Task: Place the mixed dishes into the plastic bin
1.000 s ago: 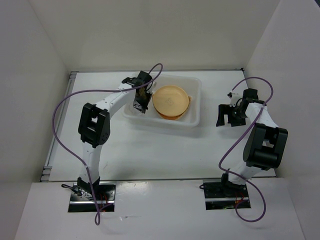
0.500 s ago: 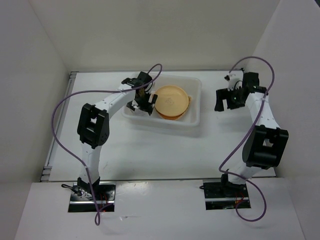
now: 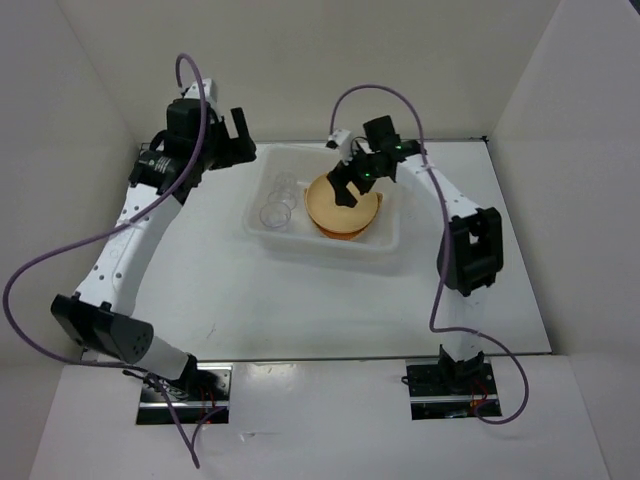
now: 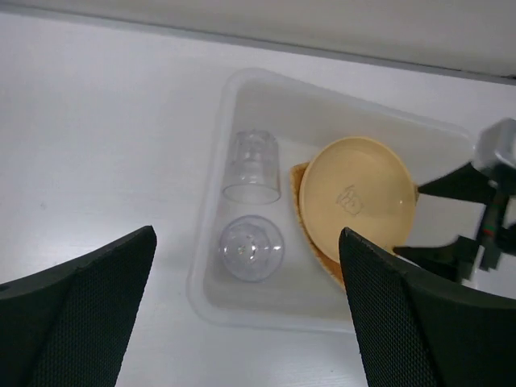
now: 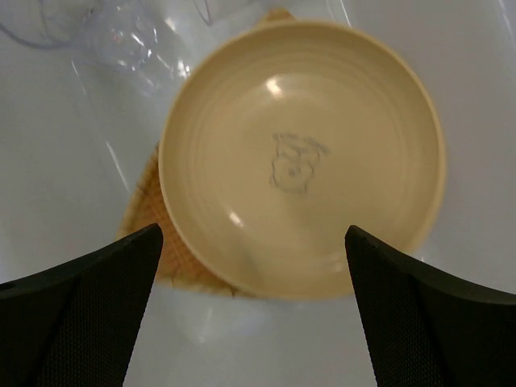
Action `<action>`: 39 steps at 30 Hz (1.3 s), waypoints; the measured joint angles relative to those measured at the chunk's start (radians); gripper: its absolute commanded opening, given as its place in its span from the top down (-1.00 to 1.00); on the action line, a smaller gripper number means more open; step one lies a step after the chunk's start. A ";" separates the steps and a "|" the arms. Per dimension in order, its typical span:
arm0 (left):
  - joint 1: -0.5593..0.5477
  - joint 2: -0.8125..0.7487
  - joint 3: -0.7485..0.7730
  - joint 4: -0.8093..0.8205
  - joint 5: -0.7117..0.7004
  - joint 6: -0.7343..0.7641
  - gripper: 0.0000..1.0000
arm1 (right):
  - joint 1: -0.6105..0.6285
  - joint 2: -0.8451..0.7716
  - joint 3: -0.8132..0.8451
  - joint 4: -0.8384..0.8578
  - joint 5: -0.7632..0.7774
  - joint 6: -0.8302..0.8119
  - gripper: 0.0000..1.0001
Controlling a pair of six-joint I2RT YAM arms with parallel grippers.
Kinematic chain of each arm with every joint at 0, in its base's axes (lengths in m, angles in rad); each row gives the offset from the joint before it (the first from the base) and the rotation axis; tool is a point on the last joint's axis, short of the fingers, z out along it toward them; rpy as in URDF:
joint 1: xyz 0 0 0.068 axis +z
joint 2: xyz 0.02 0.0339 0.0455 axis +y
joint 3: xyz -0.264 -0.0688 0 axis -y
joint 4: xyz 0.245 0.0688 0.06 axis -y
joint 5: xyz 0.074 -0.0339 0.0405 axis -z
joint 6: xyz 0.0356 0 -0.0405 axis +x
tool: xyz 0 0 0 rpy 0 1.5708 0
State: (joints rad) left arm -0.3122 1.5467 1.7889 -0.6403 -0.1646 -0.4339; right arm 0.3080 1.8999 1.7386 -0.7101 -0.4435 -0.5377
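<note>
The mixed dishes (image 3: 335,205) all appear to be inside the plastic bin (image 3: 330,246) already. From above, a stack of orange-tan plates (image 3: 345,200) fills the bin's right half and two clear cups (image 3: 271,212) sit in its left half. The left gripper (image 3: 228,138) is raised well off beyond the bin's far left corner, holding nothing. The right gripper (image 3: 346,186) hangs over the stack. Its purple cable (image 3: 385,92) arches above the bin's far rim.

The left wrist camera looks down on the bin from a height. The left arm's two fingers (image 4: 97,282) are spread wide with nothing between them. One cup lies on its side (image 4: 251,164) towards the bin's far wall and the other stands on end (image 4: 251,248) nearer the front wall. The top plate (image 4: 359,201) rests on a wood-grained plate (image 4: 309,234), which pokes out on the cup side. I can't tell whether a third plate lies beneath.

The right wrist camera sits close over the top plate. The right fingers (image 5: 89,298) are parted above it and not clamped on anything. I cannot say whether they touch the plate.

The work looks nearly finished, so the risk I see is in pulling away. If the right gripper rises at an angle, a finger could catch the plate's rim and tip the off-centre stack onto the cups. A drooping cable could also hook the bin's rim and drag the bin.
</note>
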 measured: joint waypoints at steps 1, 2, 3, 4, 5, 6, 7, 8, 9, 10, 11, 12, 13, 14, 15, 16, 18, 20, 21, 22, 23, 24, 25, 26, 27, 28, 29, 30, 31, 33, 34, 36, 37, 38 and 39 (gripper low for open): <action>0.016 -0.034 -0.034 0.000 -0.008 -0.018 -1.00 | 0.030 0.056 0.044 -0.003 0.004 -0.004 -0.96; 0.023 -0.065 -0.074 0.000 -0.015 -0.033 -1.00 | 0.055 0.109 0.085 0.003 0.007 -0.006 -0.96; 0.025 -0.092 -0.126 0.006 -0.018 -0.047 -1.00 | 0.081 0.157 0.124 0.004 0.013 -0.007 -0.96; 0.024 -0.119 -0.185 -0.002 -0.023 -0.069 -1.00 | 0.103 0.193 0.157 0.009 0.020 -0.007 -0.96; 0.022 -0.146 -0.249 -0.010 -0.027 -0.081 -1.00 | 0.121 0.227 0.184 0.022 0.028 -0.007 -0.96; 0.021 -0.171 -0.314 -0.015 -0.029 -0.100 -1.00 | 0.138 0.250 0.201 0.037 0.039 -0.007 -0.96; 0.021 -0.195 -0.377 -0.034 -0.030 -0.124 -1.00 | 0.153 0.266 0.209 0.053 0.048 -0.007 -0.96; 0.023 -0.214 -0.421 -0.050 -0.031 -0.138 -1.00 | 0.166 0.272 0.212 0.069 0.057 -0.008 -0.96; 0.028 -0.234 -0.461 -0.067 -0.032 -0.156 -1.00 | 0.179 0.277 0.214 0.082 0.062 -0.008 -0.96; 0.035 -0.254 -0.492 -0.080 -0.034 -0.177 -1.00 | 0.187 0.279 0.216 0.095 0.061 -0.008 -0.96; 0.043 -0.271 -0.510 -0.098 -0.035 -0.199 -1.00 | 0.195 0.282 0.220 0.109 0.062 -0.008 -0.96; 0.052 -0.287 -0.519 -0.110 -0.037 -0.212 -1.00 | 0.199 0.282 0.221 0.132 0.061 -0.008 -0.96; 0.059 -0.302 -0.521 -0.122 -0.039 -0.229 -1.00 | 0.201 0.282 0.221 0.150 0.061 -0.008 -0.96; 0.063 -0.314 -0.521 -0.125 -0.040 -0.241 -1.00 | 0.201 0.283 0.222 0.172 0.062 -0.006 -0.96; 0.068 -0.327 -0.521 -0.127 -0.042 -0.254 -1.00 | 0.201 0.283 0.222 0.194 0.062 -0.002 -0.96; 0.072 -0.338 -0.520 -0.130 -0.044 -0.262 -1.00 | 0.201 0.284 0.222 0.220 0.062 0.003 -0.96; 0.077 -0.349 -0.519 -0.138 -0.045 -0.277 -1.00 | 0.201 0.285 0.222 0.269 0.061 0.017 -0.96; 0.081 -0.349 -0.517 -0.147 -0.045 -0.277 -1.00 | 0.201 0.287 0.222 0.309 0.062 0.026 -0.96; 0.085 -0.343 -0.511 -0.153 -0.045 -0.275 -1.00 | 0.203 0.291 0.222 0.330 0.062 0.032 -0.96; 0.088 -0.336 -0.505 -0.156 -0.044 -0.272 -1.00 | 0.205 0.295 0.222 0.346 0.060 0.039 -0.96; 0.093 -0.325 -0.495 -0.161 -0.043 -0.268 -1.00 | 0.209 0.301 0.222 0.361 0.058 0.045 -0.96; 0.098 -0.310 -0.484 -0.163 -0.042 -0.259 -1.00 | 0.213 0.310 0.222 0.372 0.057 0.051 -0.96; 0.101 -0.291 -0.470 -0.167 -0.039 -0.250 -1.00 | 0.219 0.319 0.222 0.380 0.055 0.056 -0.96; 0.104 -0.271 -0.455 -0.167 -0.037 -0.242 -1.00 | 0.225 0.330 0.222 0.384 0.054 0.061 -0.96; 0.106 -0.253 -0.444 -0.167 -0.035 -0.229 -1.00 | 0.232 0.341 0.222 0.386 0.053 0.066 -0.96; 0.107 -0.237 -0.437 -0.166 -0.033 -0.222 -1.00 | 0.238 0.350 0.222 0.388 0.052 0.069 -0.96; 0.107 -0.222 -0.431 -0.165 -0.030 -0.214 -1.00 | 0.245 0.361 0.222 0.388 0.050 0.069 -0.96; 0.107 -0.209 -0.426 -0.166 -0.027 -0.201 -1.00 | 0.251 0.369 0.222 0.388 0.048 0.069 -0.96; 0.107 -0.197 -0.423 -0.166 -0.021 -0.193 -1.00 | 0.256 0.380 0.222 0.389 0.048 0.069 -0.96; 0.107 -0.177 -0.415 -0.167 -0.013 -0.174 -1.00 | 0.259 0.396 0.224 0.389 0.047 0.069 -0.96; 0.107 -0.169 -0.410 -0.166 -0.012 -0.167 -1.00 | 0.262 0.402 0.224 0.389 0.048 0.068 -0.96; 0.109 -0.158 -0.404 -0.165 -0.009 -0.157 -1.00 | 0.263 0.413 0.225 0.389 0.053 0.068 -0.96; 0.111 -0.156 -0.402 -0.164 -0.008 -0.148 -1.00 | 0.264 0.416 0.226 0.389 0.058 0.068 -0.96; 0.113 -0.155 -0.402 -0.164 -0.007 -0.145 -1.00 | 0.264 0.417 0.226 0.390 0.064 0.068 -0.96; 0.114 -0.155 -0.401 -0.164 -0.006 -0.143 -1.00 | 0.265 0.418 0.227 0.392 0.070 0.068 -0.96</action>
State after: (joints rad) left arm -0.1986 1.3918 1.3876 -0.8043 -0.1707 -0.5770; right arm 0.5732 2.3184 1.9659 -0.3183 -0.3733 -0.4694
